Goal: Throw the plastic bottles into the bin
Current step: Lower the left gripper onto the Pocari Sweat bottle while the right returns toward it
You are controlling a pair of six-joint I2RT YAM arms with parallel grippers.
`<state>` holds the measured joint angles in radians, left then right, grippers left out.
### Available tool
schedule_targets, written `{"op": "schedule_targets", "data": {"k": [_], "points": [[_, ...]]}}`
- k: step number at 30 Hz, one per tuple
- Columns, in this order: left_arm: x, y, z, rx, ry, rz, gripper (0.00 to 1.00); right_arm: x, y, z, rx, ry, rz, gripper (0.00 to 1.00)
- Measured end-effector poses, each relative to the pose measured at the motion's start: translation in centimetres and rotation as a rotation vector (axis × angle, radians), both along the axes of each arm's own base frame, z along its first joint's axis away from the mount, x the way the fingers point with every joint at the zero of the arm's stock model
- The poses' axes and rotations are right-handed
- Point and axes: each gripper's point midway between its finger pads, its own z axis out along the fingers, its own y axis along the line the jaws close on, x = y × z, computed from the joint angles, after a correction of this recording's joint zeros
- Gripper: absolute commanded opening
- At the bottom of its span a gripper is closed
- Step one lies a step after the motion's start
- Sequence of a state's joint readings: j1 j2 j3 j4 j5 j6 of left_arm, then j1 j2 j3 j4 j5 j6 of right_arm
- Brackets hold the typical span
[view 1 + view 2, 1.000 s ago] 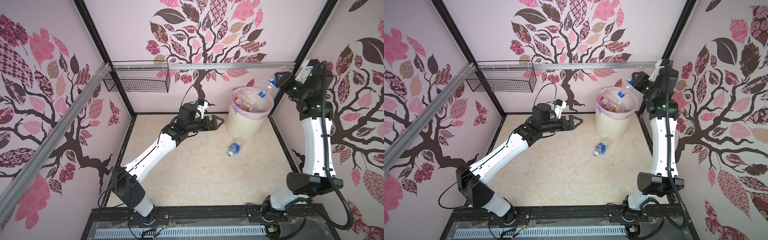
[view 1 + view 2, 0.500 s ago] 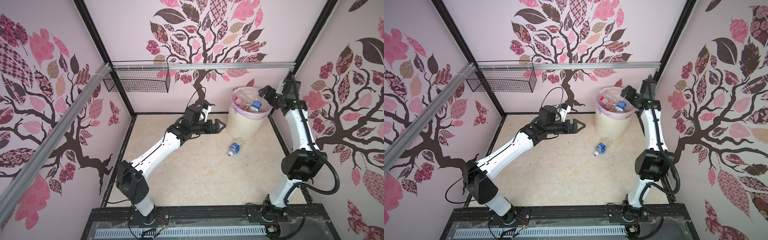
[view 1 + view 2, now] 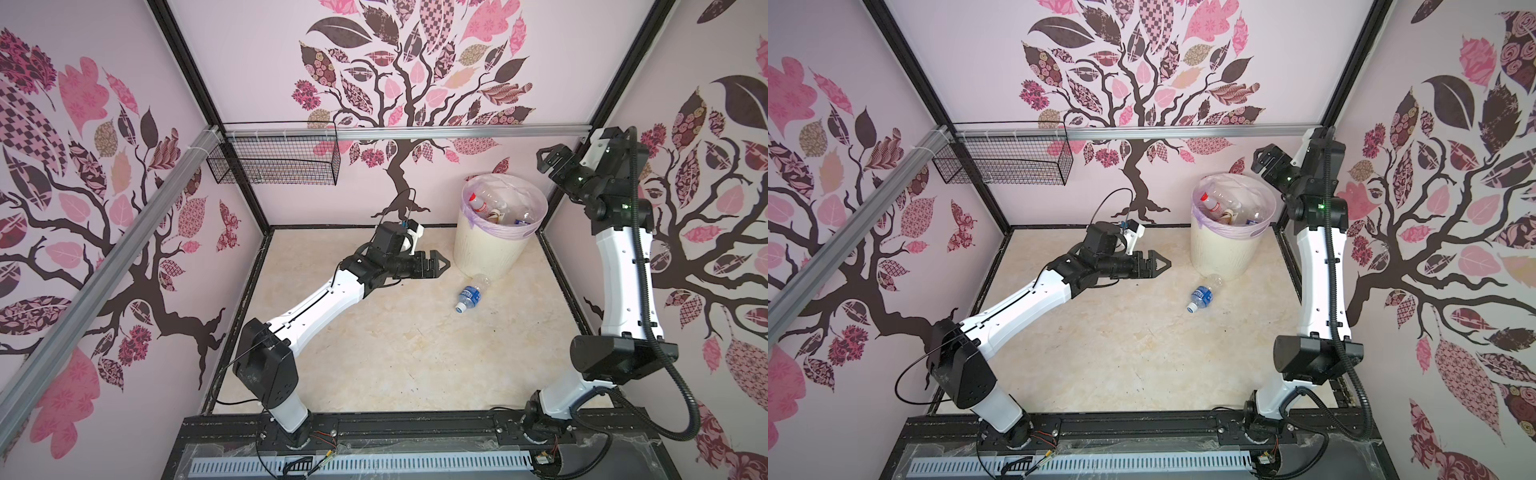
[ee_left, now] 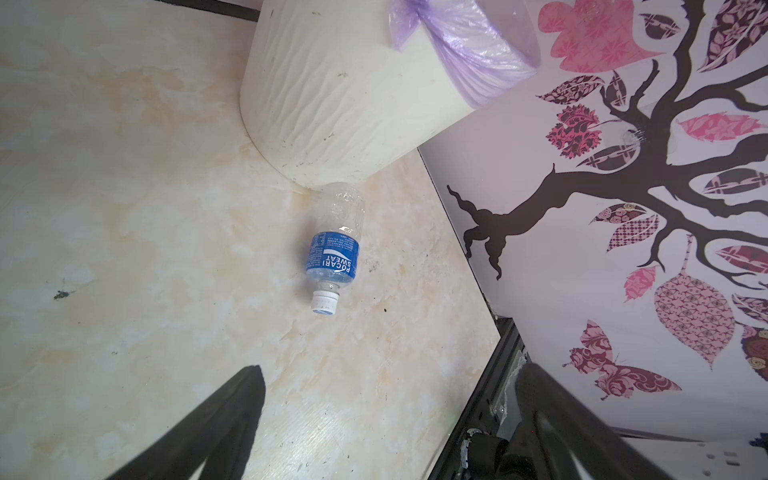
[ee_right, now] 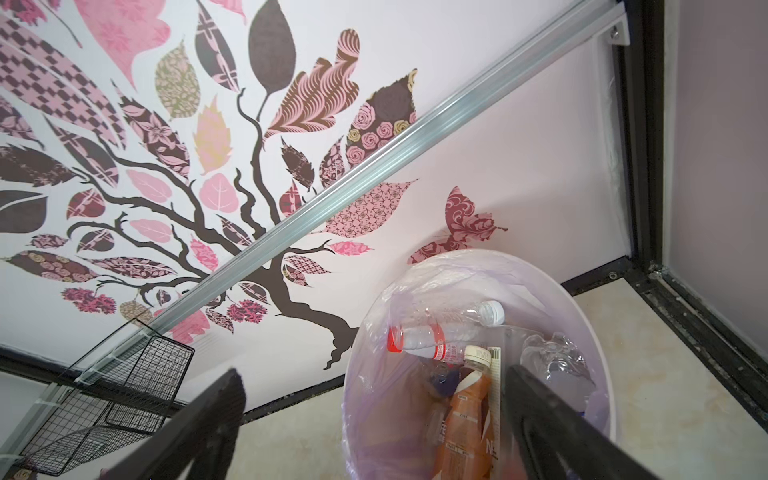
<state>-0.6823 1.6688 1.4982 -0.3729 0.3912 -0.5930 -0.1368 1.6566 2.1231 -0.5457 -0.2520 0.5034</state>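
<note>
While a blue-label bottle (image 3: pixel 469 293) lies against the bin (image 3: pixel 486 249) at 7 o'clock, L jaws gape at 9, R jaws at 2, both empty.

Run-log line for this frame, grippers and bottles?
left gripper: open, empty, aimed at floor bottle | right gripper: open, empty, raised by bin | floor bottle: on its side, base by bin | bin: upright, holds other bottles

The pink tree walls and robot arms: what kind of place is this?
Probably a robot practice booth, not a real room. A left arm and a right arm stand on a black base rail, the tree-patterned walls are panels in a black frame, and a bin holds plastic bottles.
</note>
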Motion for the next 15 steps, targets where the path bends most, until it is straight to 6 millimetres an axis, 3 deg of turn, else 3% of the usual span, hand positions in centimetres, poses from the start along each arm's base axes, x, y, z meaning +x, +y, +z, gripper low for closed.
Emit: {"op": "schedule_targets", "data": {"k": [3,7,15], "points": [[-0.3,-1.6,-1.8,0.026,0.009,-0.025,0.98,-1.7,2.1,-0.8,-0.031,0.018,0.033,0.99],[-0.3,-3.4,-5.7,0.078,0.042,-0.044,0.98,-4.8,4.7,-4.5,-0.059,0.089,0.086,0.99],[0.0,-6.1,-14.3,0.183,0.134,-0.056,0.98,-9.9,5.1,-13.5,-0.041,0.24,0.103,1.0]]}}
